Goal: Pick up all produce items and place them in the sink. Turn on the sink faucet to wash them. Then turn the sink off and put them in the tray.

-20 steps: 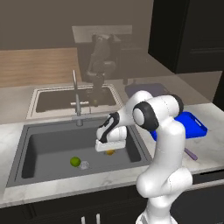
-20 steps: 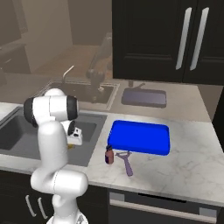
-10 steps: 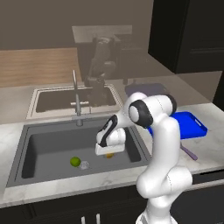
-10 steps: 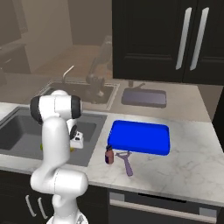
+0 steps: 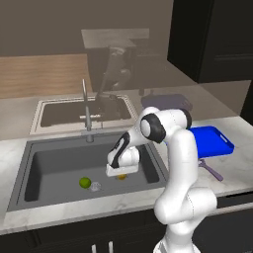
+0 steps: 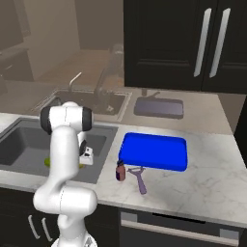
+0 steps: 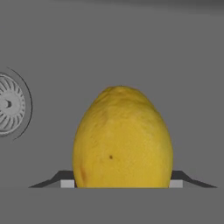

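Lemon (image 7: 122,138) at centre of hand view, clamped between gripper (image 5: 121,173) tips, low inside sink (image 5: 49,163) at middle of left base view. Lime (image 5: 85,182) beside drain (image 7: 9,105), left of gripper. Faucet (image 5: 86,111) behind. Tray (image 6: 153,151) right of centre in right base view; peeler (image 6: 139,177) and small bottle (image 6: 120,171) in front.

A yellow lemon (image 7: 122,140) stands large in the lower middle, its narrow end toward the top. It sits between the two dark fingertips (image 7: 59,178), one showing at each lower flank and both pressed against its sides. Behind it spreads the flat dark grey sink (image 7: 131,43) floor. The round metal drain (image 7: 9,105) lies at the left edge, well apart from the lemon.
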